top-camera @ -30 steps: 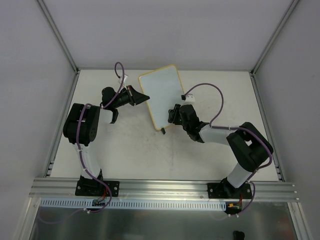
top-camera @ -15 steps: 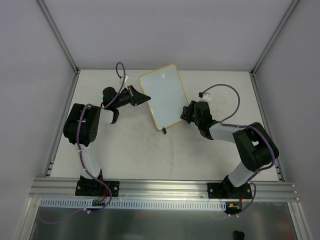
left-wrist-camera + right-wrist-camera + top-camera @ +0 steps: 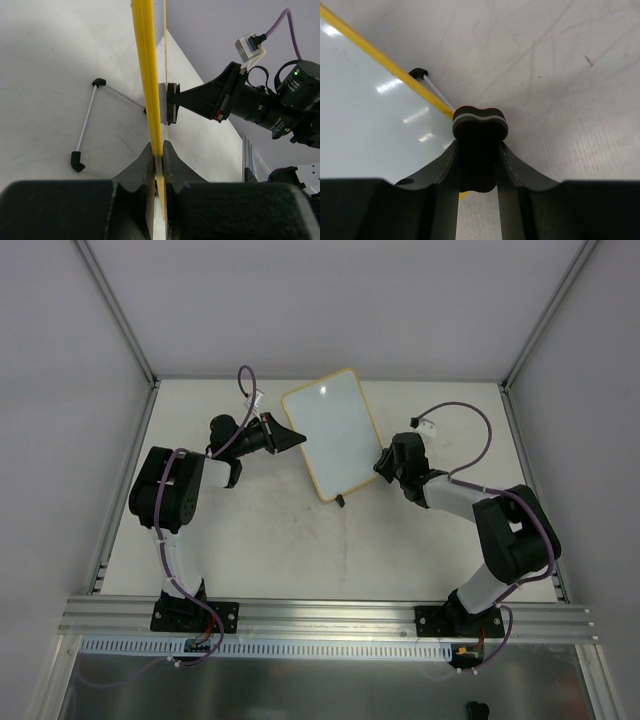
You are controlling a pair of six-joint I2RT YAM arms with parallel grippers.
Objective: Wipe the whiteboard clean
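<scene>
The whiteboard [image 3: 332, 433] has a thin yellow frame and stands tilted at the back middle of the table; its face shows plain white with no marks. My left gripper [image 3: 293, 436] is shut on its left edge, and the yellow frame [image 3: 147, 75] shows clamped between the jaws in the left wrist view. My right gripper [image 3: 384, 462] is shut on a black eraser block [image 3: 480, 126] at the board's lower right edge [image 3: 415, 89]. The eraser [image 3: 171, 103] also shows in the left wrist view, against the far side of the board.
A black clip foot [image 3: 342, 501] sticks out under the board's near corner. A thin wire stand with black tips [image 3: 86, 122] lies on the table behind the board. Metal posts and grey walls bound the table; a rail [image 3: 320, 617] runs along the near edge.
My right gripper has slid right with the eraser, from over the board's lower face to its right edge. The board and its foot have shifted slightly right. The left gripper keeps its hold.
</scene>
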